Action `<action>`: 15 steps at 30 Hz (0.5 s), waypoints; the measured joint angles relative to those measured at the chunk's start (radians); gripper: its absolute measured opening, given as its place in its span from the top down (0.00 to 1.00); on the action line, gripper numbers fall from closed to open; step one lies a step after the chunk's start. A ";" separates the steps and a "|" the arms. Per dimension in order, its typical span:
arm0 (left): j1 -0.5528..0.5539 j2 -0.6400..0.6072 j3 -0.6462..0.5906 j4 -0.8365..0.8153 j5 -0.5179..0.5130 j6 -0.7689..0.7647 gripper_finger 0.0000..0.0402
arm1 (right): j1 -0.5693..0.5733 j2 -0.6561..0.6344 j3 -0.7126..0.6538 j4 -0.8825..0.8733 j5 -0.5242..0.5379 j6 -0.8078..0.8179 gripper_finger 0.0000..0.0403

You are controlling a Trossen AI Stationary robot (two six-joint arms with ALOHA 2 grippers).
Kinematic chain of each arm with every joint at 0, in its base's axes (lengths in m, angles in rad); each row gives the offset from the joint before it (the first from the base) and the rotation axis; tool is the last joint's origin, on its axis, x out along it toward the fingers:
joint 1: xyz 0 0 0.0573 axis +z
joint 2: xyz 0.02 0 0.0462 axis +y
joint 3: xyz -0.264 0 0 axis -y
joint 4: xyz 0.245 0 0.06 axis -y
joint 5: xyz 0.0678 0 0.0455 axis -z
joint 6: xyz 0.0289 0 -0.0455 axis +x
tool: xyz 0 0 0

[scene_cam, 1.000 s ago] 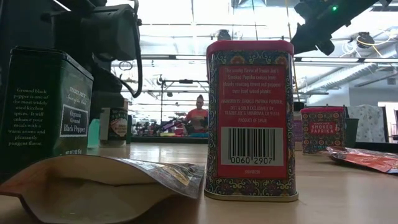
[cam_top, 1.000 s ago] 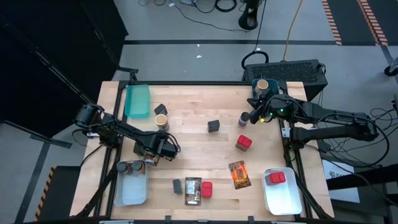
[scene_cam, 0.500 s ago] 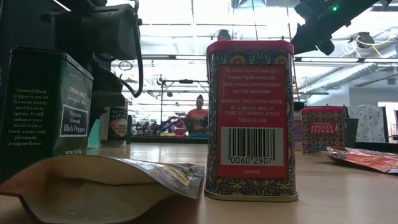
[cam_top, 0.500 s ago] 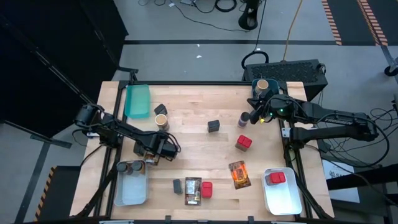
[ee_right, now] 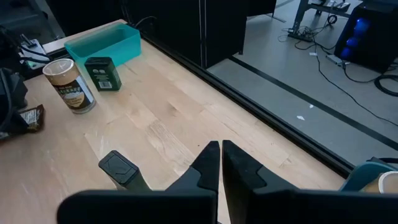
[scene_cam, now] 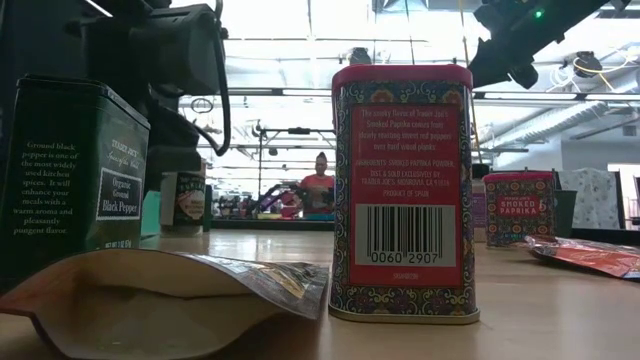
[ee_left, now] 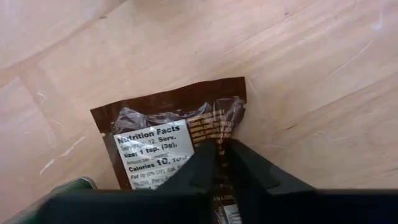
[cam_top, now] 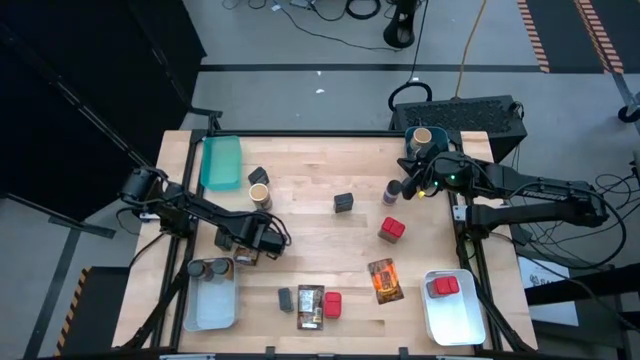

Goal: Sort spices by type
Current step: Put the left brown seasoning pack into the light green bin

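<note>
My left gripper [cam_top: 247,250] [ee_left: 221,155] is shut on a brown printed packet [ee_left: 174,130] just past the far end of the clear bin [cam_top: 212,310]. That bin holds two dark jars [cam_top: 205,268]. My right gripper [cam_top: 408,189] [ee_right: 221,155] is shut and touches nothing; it hovers by a small jar [cam_top: 392,190] near the far right. Standing loose on the table are a tan cylinder [cam_top: 260,195], dark tins [cam_top: 344,203] and a red tin [cam_top: 391,229]. An orange packet [cam_top: 385,280] lies flat. My left gripper pinches the brown packet between its two fingers on the printed back, beside the nutrition label [ee_left: 186,149]. The fingers [ee_left: 202,165] come from above, slanting down. The packet's far edge [ee_left: 168,99] sticks out beyond them. I cannot tell whether the packet is lifted clear of the table.
A teal bin [cam_top: 221,162] sits at the far left. A white bin [cam_top: 455,320] at the near right holds a red tin [cam_top: 444,287]. Near the front edge are a dark tin [cam_top: 286,298], a packet [cam_top: 310,305] and a red tin [cam_top: 332,304]. A tan cylinder [cam_top: 422,137] stands in a teal bin far right.
</note>
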 joint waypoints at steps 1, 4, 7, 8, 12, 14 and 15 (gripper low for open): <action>0.000 0.000 0.000 0.000 0.000 0.007 0.95 | 0.000 0.000 0.000 0.000 0.000 -0.003 1.00; 0.001 -0.003 0.013 -0.012 0.013 0.060 0.97 | 0.000 0.000 0.000 -0.002 0.000 -0.007 1.00; 0.003 -0.016 0.044 -0.034 0.054 0.120 0.97 | 0.000 0.000 0.000 -0.005 0.000 -0.007 1.00; 0.000 -0.025 0.055 -0.038 0.072 0.130 0.98 | 0.000 0.000 0.000 -0.006 0.000 -0.007 1.00; -0.006 -0.090 0.103 -0.076 0.097 0.187 0.99 | 0.000 0.000 0.000 -0.006 0.000 -0.007 1.00; -0.005 -0.125 0.113 -0.102 0.094 0.203 0.99 | 0.000 0.000 0.000 -0.006 0.000 -0.007 1.00; -0.006 -0.145 0.117 -0.108 0.092 0.208 0.99 | 0.000 0.000 0.000 -0.006 0.000 -0.007 1.00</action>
